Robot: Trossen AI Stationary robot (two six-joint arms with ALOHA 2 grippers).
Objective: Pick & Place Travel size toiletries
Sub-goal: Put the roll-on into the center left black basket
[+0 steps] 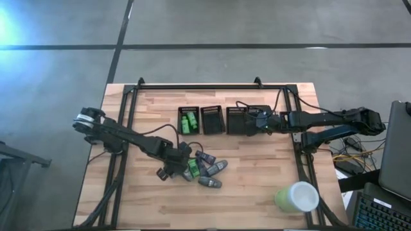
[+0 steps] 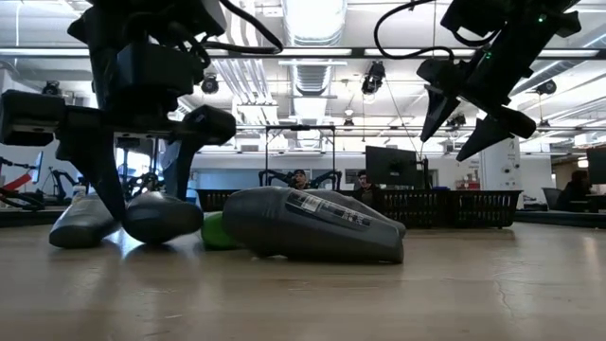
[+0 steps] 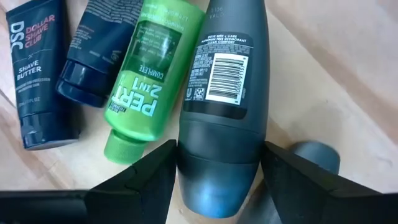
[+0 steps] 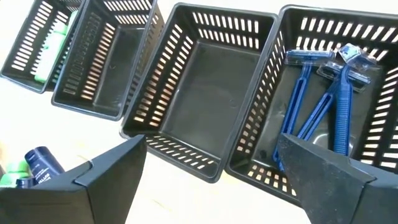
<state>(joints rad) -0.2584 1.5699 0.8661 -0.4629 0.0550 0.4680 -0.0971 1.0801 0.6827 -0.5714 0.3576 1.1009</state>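
A heap of toiletries (image 1: 207,170) lies on the wooden table: grey deodorants, a green Pert bottle (image 3: 152,81) and dark blue tubes (image 3: 37,74). My left gripper (image 1: 178,165) is low at the heap's left side and open. Its fingers stand on either side of the cap end of a grey deodorant (image 3: 221,74), which lies flat. My right gripper (image 1: 252,119) hangs open above the row of black bins, clear of them, as the low view (image 2: 473,118) shows. It holds nothing. My left gripper (image 3: 217,186) has one finger (image 3: 146,180) close against each side of the grey deodorant's cap end (image 3: 217,165), coming along the bottle's length. The deodorant lies on the table. I cannot tell whether the fingers touch it.
Four black mesh bins stand in a row toward the far edge. The leftmost (image 1: 188,120) holds green bottles, the rightmost (image 4: 329,93) holds blue razors, and the bin beside it (image 4: 205,87) shows only its bare floor. A pale green cup (image 1: 297,197) lies near the right front corner.
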